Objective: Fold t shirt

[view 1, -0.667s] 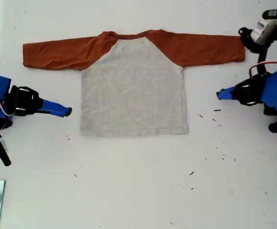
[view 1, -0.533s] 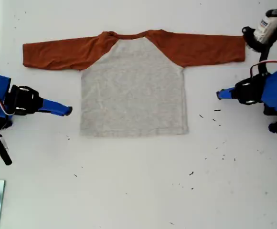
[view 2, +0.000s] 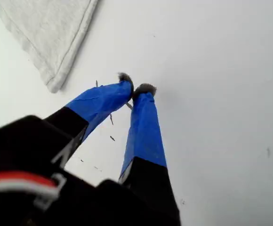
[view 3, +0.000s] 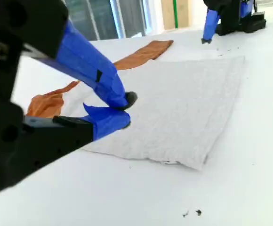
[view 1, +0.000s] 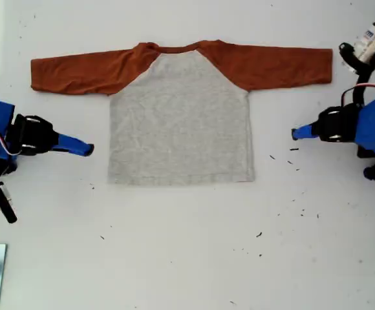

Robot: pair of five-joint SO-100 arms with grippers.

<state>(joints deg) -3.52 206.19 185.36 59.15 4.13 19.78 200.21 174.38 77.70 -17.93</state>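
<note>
The shirt (view 1: 180,123) lies flat on the white table (view 1: 187,258), a little toward 12 o'clock from the middle of the exterior view. Its collar is at 12 and its hem at 6. The grey side faces up and no print shows. The two orange sleeves (view 1: 77,72) are stretched straight out, so the long axis runs from 9 o'clock to 3 o'clock.

My first gripper (view 1: 295,134) sits at 3 o'clock from the shirt body. It is clear of the cloth, level with the lower half of the side seam, and its tip points toward 9. The first wrist view shows the hem corner (view 2: 47,28) just ahead and off to one side, with small dark specks (view 2: 112,138) on the table under the fingers. Its two blue fingers are drawn together with barely a gap at the tips, and nothing is between them.

My second gripper (view 1: 89,150) sits at 9 o'clock from the body and points toward 3. It is nearer the cloth than the first. In the second wrist view, its tips (view 3: 125,109) hover close over the grey edge (view 3: 183,108). They are pinched nearly together and hold nothing. I cannot tell whether they brush the fabric.

Folding looks not yet begun. Each arm seems placed for its own side, and I judge both would need to widen before pinching a sleeve or seam and carrying it toward the centre line.
</note>
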